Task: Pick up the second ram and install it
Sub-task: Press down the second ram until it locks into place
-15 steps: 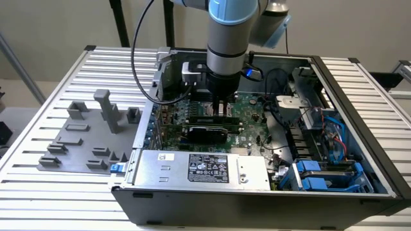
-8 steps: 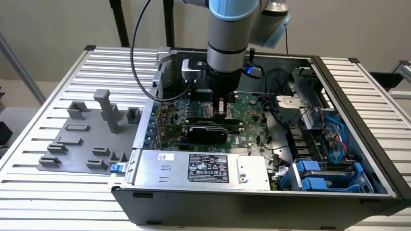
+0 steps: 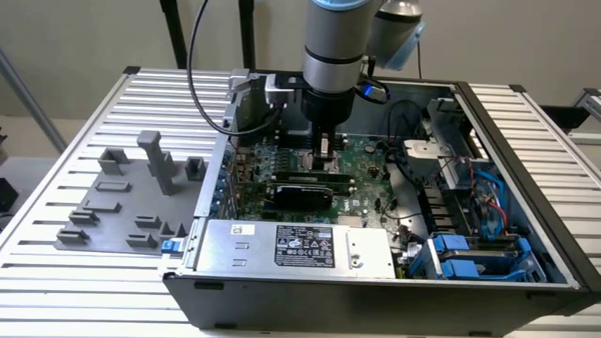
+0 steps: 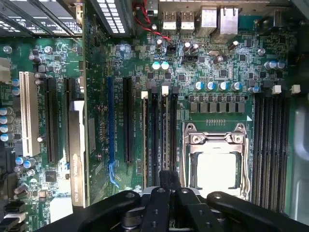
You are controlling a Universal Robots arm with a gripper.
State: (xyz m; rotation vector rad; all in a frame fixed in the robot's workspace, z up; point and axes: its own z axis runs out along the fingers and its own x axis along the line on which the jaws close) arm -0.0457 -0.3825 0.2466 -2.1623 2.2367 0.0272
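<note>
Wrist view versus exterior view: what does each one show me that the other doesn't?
Wrist view: close detail of the silver CPU socket, long black memory slots, a white slot and rear ports. Exterior view: the arm, power supply, blue drive bays and a gray parts tray on the slatted table. Shared: the green motherboard.

The arm's gripper (image 3: 324,158) hangs low inside the open computer case (image 3: 526,176), just above the motherboard (image 3: 362,165). Directly below it lies a long green stick, the second ram (image 3: 305,175), with a black block (image 3: 300,197) just in front. Nearer the camera sits the silver power supply (image 3: 291,246). Well off to the exterior view's left stands a grey fixture (image 3: 131,197) on the slatted table (image 3: 56,211).
</note>
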